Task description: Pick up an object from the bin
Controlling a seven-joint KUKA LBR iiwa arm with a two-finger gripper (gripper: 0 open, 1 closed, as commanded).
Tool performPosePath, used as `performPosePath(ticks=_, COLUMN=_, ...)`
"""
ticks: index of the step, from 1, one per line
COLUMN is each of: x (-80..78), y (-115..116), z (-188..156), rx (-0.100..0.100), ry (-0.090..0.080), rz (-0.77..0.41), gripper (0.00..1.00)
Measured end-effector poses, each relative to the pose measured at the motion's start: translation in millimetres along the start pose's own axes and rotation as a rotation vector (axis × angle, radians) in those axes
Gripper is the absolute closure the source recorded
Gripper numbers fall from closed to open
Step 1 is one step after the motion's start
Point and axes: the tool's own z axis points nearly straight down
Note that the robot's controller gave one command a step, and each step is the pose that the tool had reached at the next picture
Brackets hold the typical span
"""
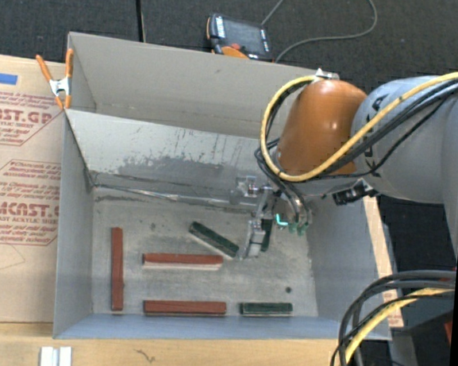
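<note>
Green bar (213, 238) — beside end effector (254, 250)

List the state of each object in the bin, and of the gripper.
left red bar: flat, along the left wall.
middle red bar: flat, mid floor.
front red bar: flat, by the near wall.
front green bar: flat, right of the front red bar.
slanted green bar: lying angled, right end by the gripper.
gripper: low in the bin; hold unclear.
</note>
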Motion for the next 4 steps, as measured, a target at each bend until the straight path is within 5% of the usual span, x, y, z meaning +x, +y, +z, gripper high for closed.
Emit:
performPosePath(ticks=1, x=0.8, y=34.1, z=87.0, rx=0.001, ry=0.000, rz=-0.094, gripper=0.00)
performPosePath(ticks=2, x=-3.5, y=33.7, z=78.3, rx=0.000, ry=-0.010, rz=-0.092, gripper=1.00)
performPosePath(ticks=3, x=15.1, y=11.2, z=-67.9, rx=0.003, ry=-0.014, rz=-0.391, gripper=1.00)
performPosePath(ticks=4, x=45.6, y=36.9, z=-101.4, rx=0.002, ry=-0.010, rz=-0.787, gripper=1.00)
